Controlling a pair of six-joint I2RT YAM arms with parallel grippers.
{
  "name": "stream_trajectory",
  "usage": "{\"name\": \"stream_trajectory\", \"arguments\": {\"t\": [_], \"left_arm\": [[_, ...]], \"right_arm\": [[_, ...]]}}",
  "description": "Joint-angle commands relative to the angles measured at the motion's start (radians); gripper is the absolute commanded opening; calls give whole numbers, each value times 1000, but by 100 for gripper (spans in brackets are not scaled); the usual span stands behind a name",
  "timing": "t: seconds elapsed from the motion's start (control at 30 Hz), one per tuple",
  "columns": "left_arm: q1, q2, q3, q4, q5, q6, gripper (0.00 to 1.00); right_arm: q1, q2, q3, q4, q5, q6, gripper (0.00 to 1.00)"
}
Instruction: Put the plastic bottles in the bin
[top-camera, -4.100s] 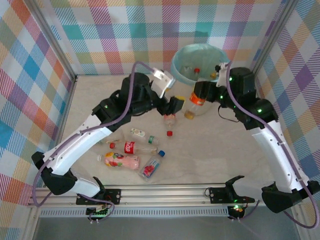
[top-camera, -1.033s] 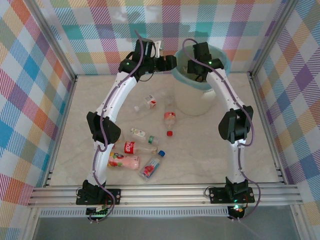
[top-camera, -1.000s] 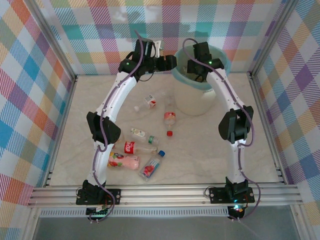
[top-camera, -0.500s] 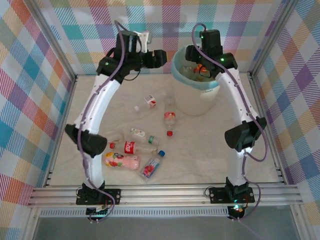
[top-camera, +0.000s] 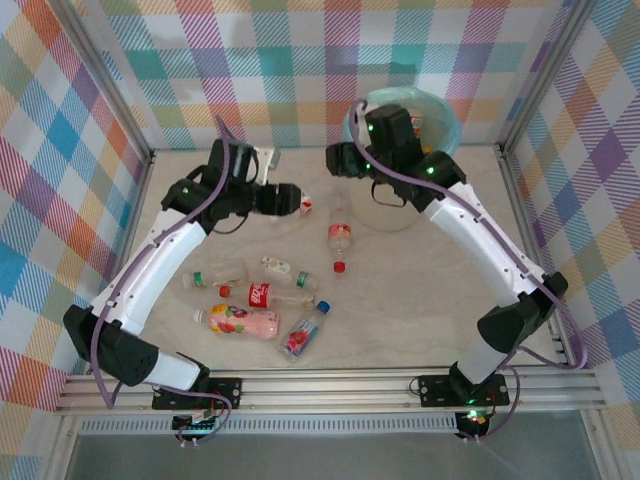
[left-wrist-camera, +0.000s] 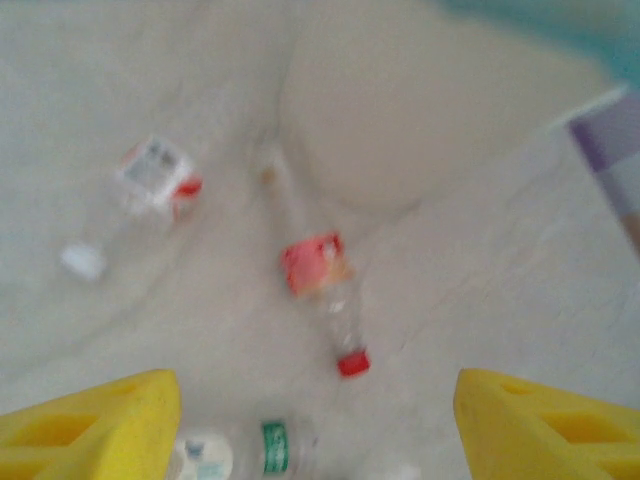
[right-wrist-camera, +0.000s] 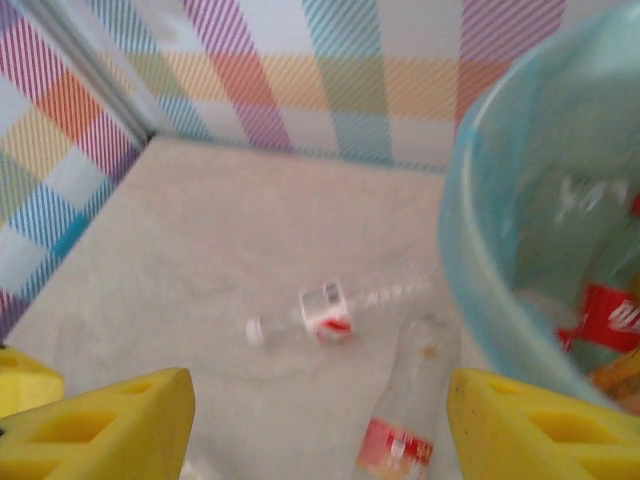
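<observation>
Marbled tabletop (top-camera: 420, 290) holds clear plastic bottles (top-camera: 270, 295) (round bin (right-wrist-camera: 470, 260) behind); left end effector (left-wrist-camera: 318, 425) and right end effector (right-wrist-camera: 320, 425) gape empty.

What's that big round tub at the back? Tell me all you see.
The bin is a round cream-white bucket lined with a light teal plastic bag folded over its rim. It stands upright at the table's far side by the checked wall, with bottles inside. A clear bottle lies close beside its base.
</observation>
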Motion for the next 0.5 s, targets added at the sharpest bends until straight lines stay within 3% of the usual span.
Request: {"name": "stream_trajectory", "arguments": {"t": [0.0, 0.2, 0.47], "left_arm": [[-33, -61, -109, -7, -27, 21, 72], [-91, -46, -232, 75, -26, -90, 73], [-122, 214, -183, 203, -14, -227, 76]], "right_arm": [[8, -64, -117, 39, -29, 29, 66], [23, -173, -358, 53, -28, 79, 65], [25, -351, -483, 71, 29, 78, 65]]}}
